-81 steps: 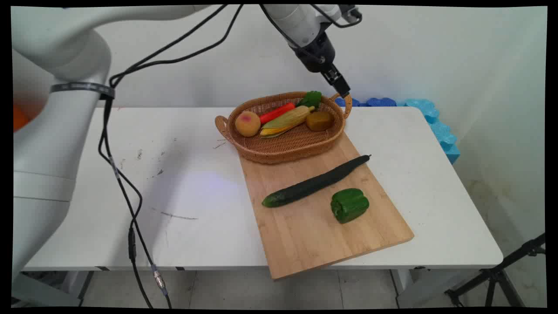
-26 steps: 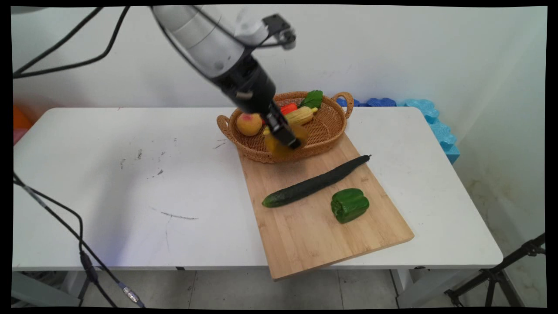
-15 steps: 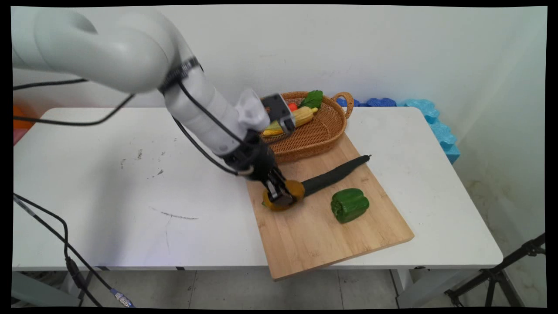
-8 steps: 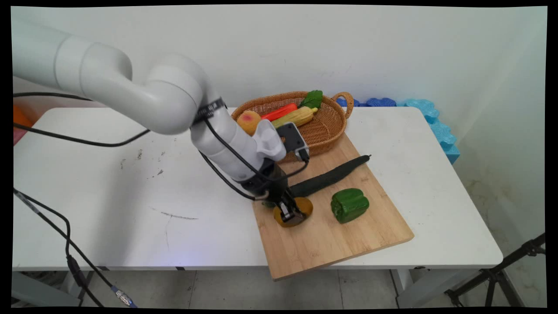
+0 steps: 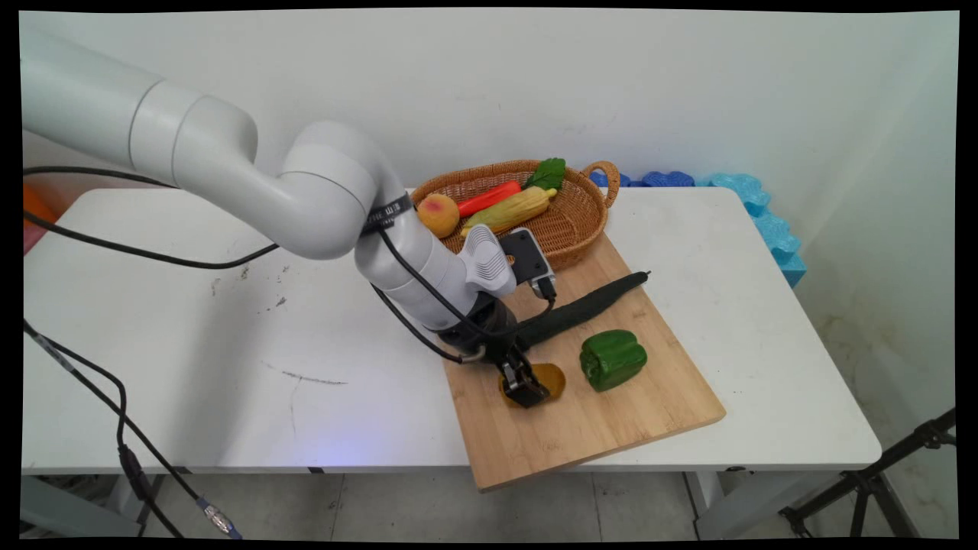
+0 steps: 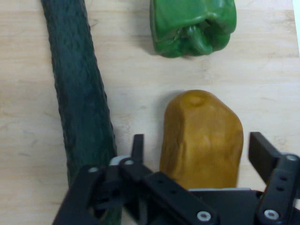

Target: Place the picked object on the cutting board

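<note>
Gone from the wicker basket point(image 5: 592, 221) where it had sat a few seconds earlier, the brown potato point(image 6: 201, 136) lay on the wooden cutting board point(image 5: 611, 428), near its left side, resting flat under its own weight. The gripper point(image 5: 529, 391) stood low over it with the fingers point(image 6: 262, 150) spread wide; the hand view showed a strip of bare board on each side between finger and potato, so nothing was clamping it, and it seemed to have been let go. The arm leaned in steeply from the upper left, probably because the spot lay on the board's near-left part. Just beside the potato ran the long dark cucumber point(image 5: 588, 305), lying diagonally, its near end hidden behind the wrist. The green pepper point(image 5: 613, 359) sat near the potato's other side, apart from both. Behind them the basket, its near edge on the board, held a peach point(image 5: 437, 215), corn point(image 5: 508, 208), a carrot point(image 5: 489, 197) and a leafy green point(image 5: 547, 173). All this stood on the white table point(image 5: 229, 382).
</note>
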`<state>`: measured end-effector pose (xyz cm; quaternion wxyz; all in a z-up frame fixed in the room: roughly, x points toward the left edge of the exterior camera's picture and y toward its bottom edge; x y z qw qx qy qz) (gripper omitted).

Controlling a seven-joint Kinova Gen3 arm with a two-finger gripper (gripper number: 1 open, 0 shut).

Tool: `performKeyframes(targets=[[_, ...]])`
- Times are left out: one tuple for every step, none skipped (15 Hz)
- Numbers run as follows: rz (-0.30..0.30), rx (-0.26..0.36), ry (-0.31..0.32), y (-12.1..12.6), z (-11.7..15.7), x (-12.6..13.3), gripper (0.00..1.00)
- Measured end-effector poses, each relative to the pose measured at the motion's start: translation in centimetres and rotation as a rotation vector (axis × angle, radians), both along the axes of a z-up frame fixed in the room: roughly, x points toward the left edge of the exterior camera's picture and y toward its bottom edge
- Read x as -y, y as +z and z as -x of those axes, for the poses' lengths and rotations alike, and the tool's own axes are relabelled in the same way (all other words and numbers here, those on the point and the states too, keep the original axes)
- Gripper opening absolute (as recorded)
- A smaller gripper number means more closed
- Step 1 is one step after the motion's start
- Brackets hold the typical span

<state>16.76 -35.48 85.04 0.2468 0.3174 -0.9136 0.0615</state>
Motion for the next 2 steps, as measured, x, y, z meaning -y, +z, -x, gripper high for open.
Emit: performKeyframes(targets=[[0.005, -0.001, -0.005, -0.05, 0.06, 0.06, 1.00], [0.010, -0.003, -0.010, 0.00, 0.11, 0.14, 1.00]])
